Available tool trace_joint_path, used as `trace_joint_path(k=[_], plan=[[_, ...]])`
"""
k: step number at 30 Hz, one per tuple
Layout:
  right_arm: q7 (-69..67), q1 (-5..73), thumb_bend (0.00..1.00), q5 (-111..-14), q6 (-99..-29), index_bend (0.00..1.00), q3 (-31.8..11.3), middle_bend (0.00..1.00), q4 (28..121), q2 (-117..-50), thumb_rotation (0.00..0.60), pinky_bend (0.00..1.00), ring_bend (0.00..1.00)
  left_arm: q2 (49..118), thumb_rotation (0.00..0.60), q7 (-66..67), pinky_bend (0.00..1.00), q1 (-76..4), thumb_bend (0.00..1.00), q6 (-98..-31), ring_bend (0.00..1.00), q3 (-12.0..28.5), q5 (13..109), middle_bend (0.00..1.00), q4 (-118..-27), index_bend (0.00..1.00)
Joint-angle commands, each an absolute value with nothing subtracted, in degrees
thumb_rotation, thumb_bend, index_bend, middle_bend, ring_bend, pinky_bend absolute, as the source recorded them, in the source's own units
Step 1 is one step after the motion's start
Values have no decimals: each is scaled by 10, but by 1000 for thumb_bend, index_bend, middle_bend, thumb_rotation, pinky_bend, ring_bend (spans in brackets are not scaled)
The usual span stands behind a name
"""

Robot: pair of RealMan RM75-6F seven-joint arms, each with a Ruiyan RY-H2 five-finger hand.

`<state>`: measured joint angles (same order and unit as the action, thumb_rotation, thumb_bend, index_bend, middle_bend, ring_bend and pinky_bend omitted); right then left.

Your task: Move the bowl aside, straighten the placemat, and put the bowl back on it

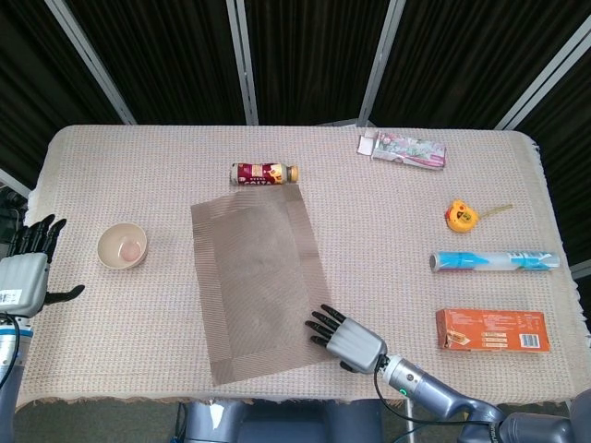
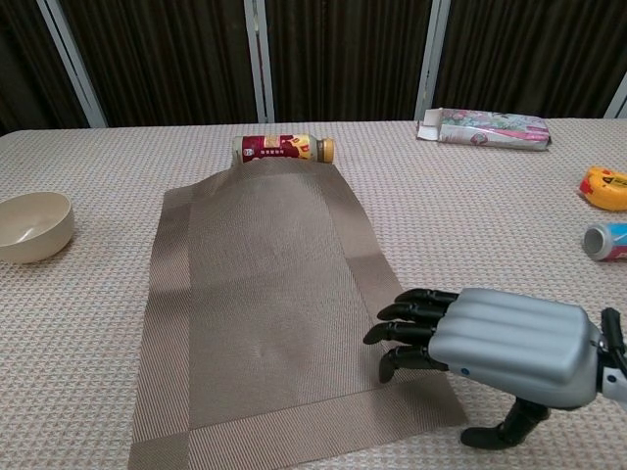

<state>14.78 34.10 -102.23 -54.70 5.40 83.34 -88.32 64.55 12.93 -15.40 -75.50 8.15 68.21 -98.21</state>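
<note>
1. The brown woven rectangular placemat lies skewed mid-table, its far edge touching a bottle.
2. The right hand rests palm-down at the placemat's near right corner, dark fingers extended on the weave, grasping nothing.
3. The left hand hovers at the table's left edge, fingers spread, empty.
4. The small beige bowl sits left of the placemat, apart.

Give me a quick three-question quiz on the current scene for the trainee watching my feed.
1. True or false: the bowl sits on the placemat.
2. Which hand touches the placemat: A) left hand B) right hand?
3. Fill in: the object lying at the placemat's far edge is a ____.

Key: 1. False; it rests on the tablecloth, left of the mat. 2. B; its fingers lie on the mat's near right corner. 3. Bottle.
</note>
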Motion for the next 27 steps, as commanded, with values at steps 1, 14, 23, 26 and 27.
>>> trace_joint_path(k=[1,14,23,26,27], plan=[[144,342,173,-1018,-548,251,52,77,824,-891,600,0,0,645,600,129,0,-154,92,-755,0,81,682,0,-982,0],[138,351,233,-1005,-555,254,36,85,791,-924,600,0,0,642,600,123,0,-153,93,-754,0,81,684,0,-981,0],[128,354,381,-1001,-567,422,32,94,802,-921,600,0,0,643,600,122,0,-154,92,-751,0,81,684,0,-980,0],[122,353,446,-997,-569,568,34,107,803,-920,600,0,0,643,600,122,0,-154,93,-751,0,81,684,0,-981,0],[120,353,456,-995,-569,602,35,113,803,-920,600,0,0,643,600,122,0,-154,94,-751,0,80,685,0,-981,0]])
